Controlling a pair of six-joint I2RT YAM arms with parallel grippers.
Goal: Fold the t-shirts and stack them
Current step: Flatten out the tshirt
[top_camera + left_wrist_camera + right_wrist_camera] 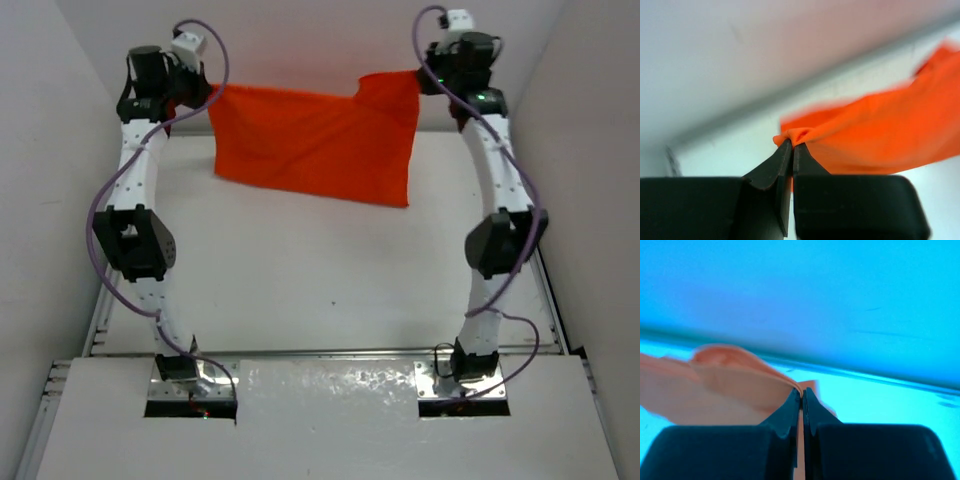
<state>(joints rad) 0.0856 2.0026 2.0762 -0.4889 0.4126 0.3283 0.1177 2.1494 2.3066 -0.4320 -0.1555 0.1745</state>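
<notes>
Left fingers [788,153] and right fingers [799,399], each clamped on a corner of the orange-red t-shirt [320,140]

Left pincer [791,144] closed, right pincer [801,390] apparently closed, both extended far forward

In the left wrist view the t-shirt [880,137] is blurred, cut off at the right edge

Right gripper [801,396] at 6 o'clock, jaws pressed together on a fold of t-shirt [730,387], its cloth bunching away toward 9 o'clock, whole picture tinted blue
</notes>
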